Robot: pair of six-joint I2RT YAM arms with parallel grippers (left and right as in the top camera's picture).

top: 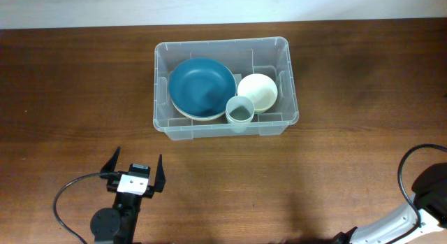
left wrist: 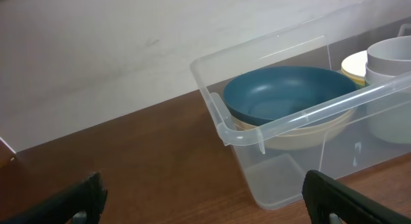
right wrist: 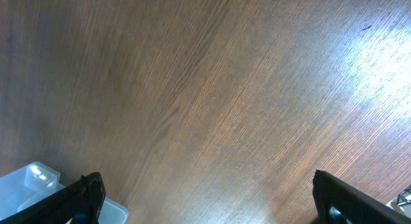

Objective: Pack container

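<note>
The clear plastic container (top: 159, 97) stands at the table's middle back. Inside it, a blue bowl (top: 202, 87) rests on a cream one, with a smaller cream bowl (top: 257, 91) and a pale cup (top: 239, 111) to their right. My left gripper (top: 138, 157) is open and empty near the front edge, well short of the container. Its wrist view shows the container's near corner (left wrist: 223, 128), the blue bowl (left wrist: 286, 92) and the cup (left wrist: 388, 57) beyond my left gripper (left wrist: 205, 201). My right gripper (right wrist: 209, 198) is open over bare wood, with a container corner (right wrist: 32, 179) at lower left.
The brown wooden table (top: 70, 97) stretches wide on both sides of the container. A black cable (top: 66, 195) loops beside the left arm. Part of the right arm (top: 429, 191) sits at the bottom right corner with its own cable. A pale wall (left wrist: 96, 51) backs the table.
</note>
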